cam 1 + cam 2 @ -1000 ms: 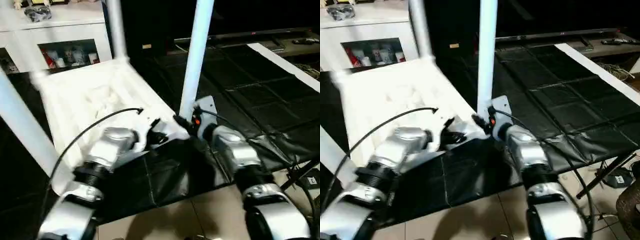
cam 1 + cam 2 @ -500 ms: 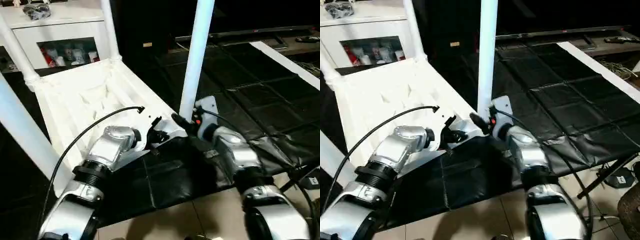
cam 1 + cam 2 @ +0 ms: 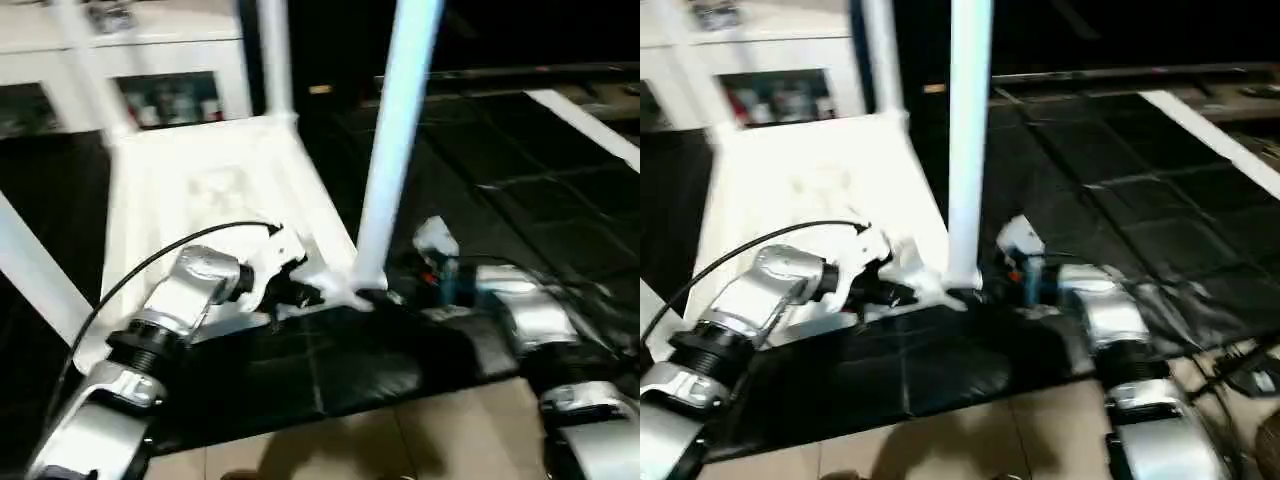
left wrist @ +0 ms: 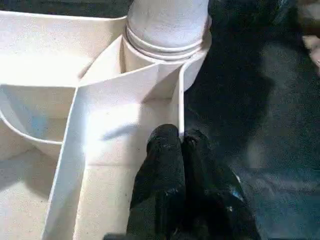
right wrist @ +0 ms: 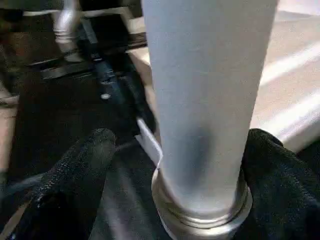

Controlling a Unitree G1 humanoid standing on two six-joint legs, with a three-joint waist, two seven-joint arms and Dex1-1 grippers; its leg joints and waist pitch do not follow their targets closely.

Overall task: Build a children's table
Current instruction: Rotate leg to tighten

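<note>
A white cabinet [image 3: 150, 60] with glass doors stands beyond black mats [image 3: 520, 190] on tile floor [image 3: 440, 450].

The all-white plastic children's table [image 3: 200, 190] lies upside down on a black padded surface, its large rectangular top facing down and its ribbed underside turned up, thin raised walls dividing it into shallow compartments. Long, tapered white tubular legs rise from the round corner sockets: the nearest leg [image 3: 395, 150] stands upright at the near right corner, its ringed base seated in the socket [image 4: 167, 45]; a far leg [image 3: 272, 55] rises at the back right corner, another [image 3: 85, 70] at the back left, and a fourth [image 3: 35, 275] slants up at the near left edge.
</note>
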